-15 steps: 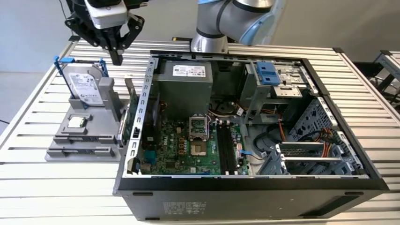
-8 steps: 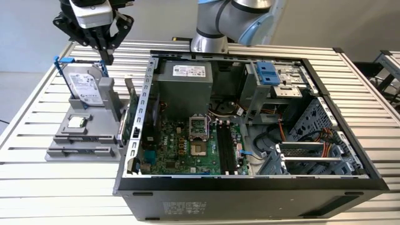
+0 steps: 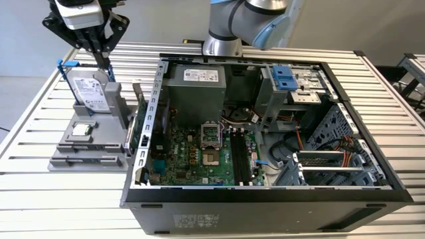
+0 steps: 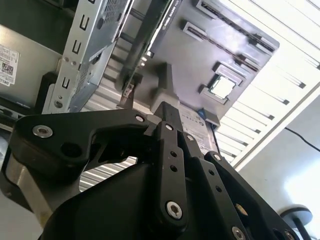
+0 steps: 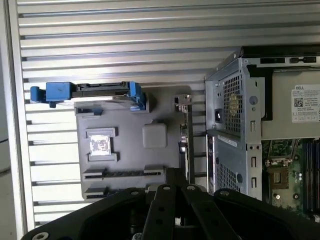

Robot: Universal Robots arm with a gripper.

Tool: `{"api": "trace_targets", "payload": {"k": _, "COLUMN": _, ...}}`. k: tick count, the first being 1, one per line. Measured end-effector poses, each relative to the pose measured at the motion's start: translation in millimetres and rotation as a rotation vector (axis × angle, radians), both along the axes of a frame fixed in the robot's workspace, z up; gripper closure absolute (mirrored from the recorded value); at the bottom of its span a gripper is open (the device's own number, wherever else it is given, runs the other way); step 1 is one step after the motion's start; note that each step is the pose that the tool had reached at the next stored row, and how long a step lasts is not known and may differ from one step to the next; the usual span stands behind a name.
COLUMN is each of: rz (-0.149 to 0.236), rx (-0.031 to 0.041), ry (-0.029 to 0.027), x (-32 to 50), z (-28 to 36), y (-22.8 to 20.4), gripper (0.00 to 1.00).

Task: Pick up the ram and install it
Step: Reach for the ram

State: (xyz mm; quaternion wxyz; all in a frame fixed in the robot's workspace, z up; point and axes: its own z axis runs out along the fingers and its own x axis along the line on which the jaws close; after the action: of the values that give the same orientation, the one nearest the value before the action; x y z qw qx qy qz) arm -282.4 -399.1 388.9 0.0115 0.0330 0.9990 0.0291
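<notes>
The ram [image 3: 140,103] is a thin dark strip standing edge-on in the grey fixture [image 3: 79,149], at the end away from the hard drive. It also appears in the first wrist view as the ram [image 5: 188,140] and in the second wrist view as the ram [image 4: 146,35]. My gripper [image 3: 103,59] hangs above the fixture's far end, over the upright hard drive [image 3: 91,89] and well behind the ram in the exterior view. Its fingers [image 4: 167,117] meet at the tips with nothing between them. The motherboard's black slots [image 3: 240,155] lie inside the open case.
The open computer case [image 3: 265,199] stands on a slatted metal table [image 3: 40,199]. A small square processor chip [image 5: 100,145] sits in the fixture beside the hard drive with blue rails [image 5: 90,92]. The arm's base [image 3: 222,42] rises behind the case.
</notes>
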Motion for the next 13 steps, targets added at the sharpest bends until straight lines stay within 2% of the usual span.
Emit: {"api": "trace_targets", "payload": {"k": 13, "rz": 0.0, "rx": 0.0, "ry": 0.0, "x": -30.8, "z": 0.0, "y": 0.0, "gripper": 1.0}}
